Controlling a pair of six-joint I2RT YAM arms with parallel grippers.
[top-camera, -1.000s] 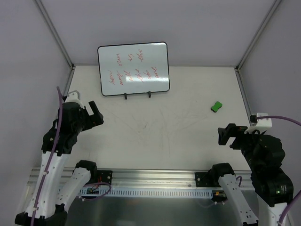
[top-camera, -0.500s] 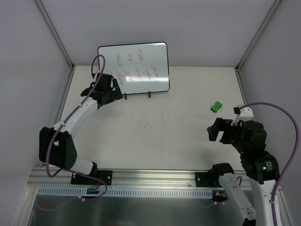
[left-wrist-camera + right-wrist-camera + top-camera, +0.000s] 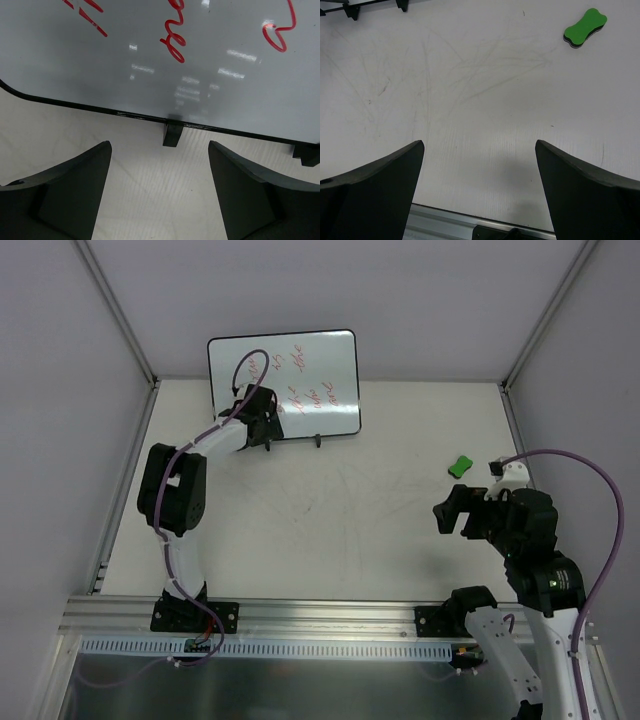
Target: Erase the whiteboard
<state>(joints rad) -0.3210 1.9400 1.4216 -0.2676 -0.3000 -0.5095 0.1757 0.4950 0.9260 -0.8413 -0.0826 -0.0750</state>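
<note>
The whiteboard (image 3: 322, 362) stands upright at the back of the table, with red handwriting on it. My left gripper (image 3: 263, 422) is open and empty, right in front of the board's lower left part, and hides some of the writing in the top view. In the left wrist view the board (image 3: 165, 65) fills the top, one black foot (image 3: 173, 134) stands just ahead of the open left gripper (image 3: 159, 146), not touching it. My right gripper (image 3: 447, 515) is open and empty above the table at the right, and open in its wrist view (image 3: 479, 146).
A small green eraser block (image 3: 460, 466) lies on the table at the right, ahead of my right gripper; it also shows in the right wrist view (image 3: 585, 28). The board's right foot (image 3: 319, 441) stands on the table. Side walls and the metal rail (image 3: 330, 618) border the table.
My left arm has stretched forward and right, from the near left to the board's lower left part. My right gripper has moved a little forward and left.
</note>
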